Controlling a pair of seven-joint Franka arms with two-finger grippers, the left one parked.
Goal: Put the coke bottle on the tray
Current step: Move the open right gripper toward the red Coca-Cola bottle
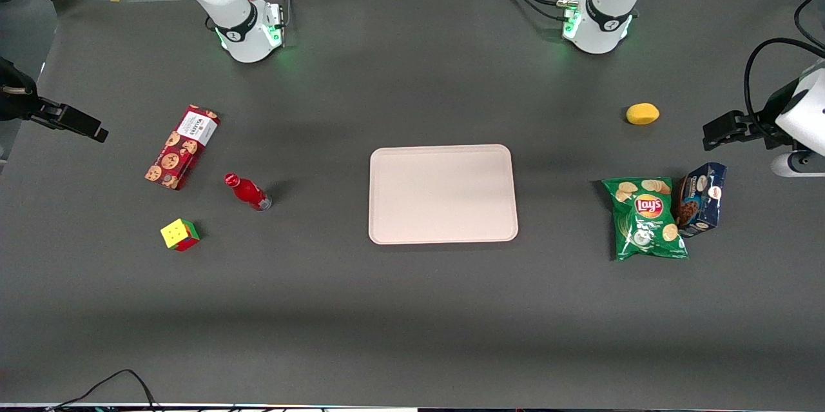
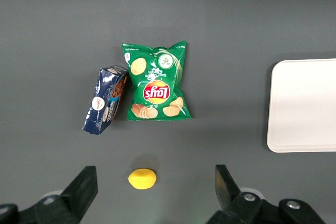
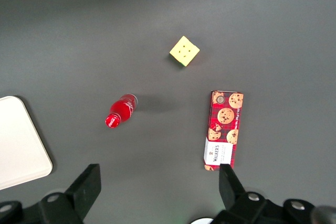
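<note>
dark grey mat point(image 1: 412, 309) covers the whole table, arm bases and cabling along the edge farthest from the front camera.

coke bottle point(image 1: 247, 191) point(image 3: 120, 112) stands on the mat toward the working arm's end, red cap on; not touched by anything. in the front view it leans a bit in perspective, base on the mat.

tray point(image 1: 442, 194) point(image 3: 18, 142) point(image 2: 304, 106) sits mid-table, pale pink, flat, nothing on it. bottle is well apart from it, bare mat between them.

around the bottle: red cookie box point(image 1: 182, 147) point(image 3: 222, 137) lying flat, near it and a little farther from the front camera; puzzle cube point(image 1: 179, 234) point(image 3: 184, 51), yellow face up, near it and closer to the front camera. none touching the bottle.

gripper point(image 1: 71, 120) point(image 3: 157, 187) hangs at the working arm's end of the table, away from the bottle, holding nothing. fingers point(image 3: 86, 184) spread wide, bare mat showing between them.

toward the parked arm's end: green chips bag point(image 1: 646, 218) point(image 2: 156, 82) lying flat, blue cookie box point(image 1: 701, 198) point(image 2: 105, 99) just beside it, yellow lemon point(image 1: 642, 113) point(image 2: 142, 178) on its own, farther from the front camera than both.
</note>
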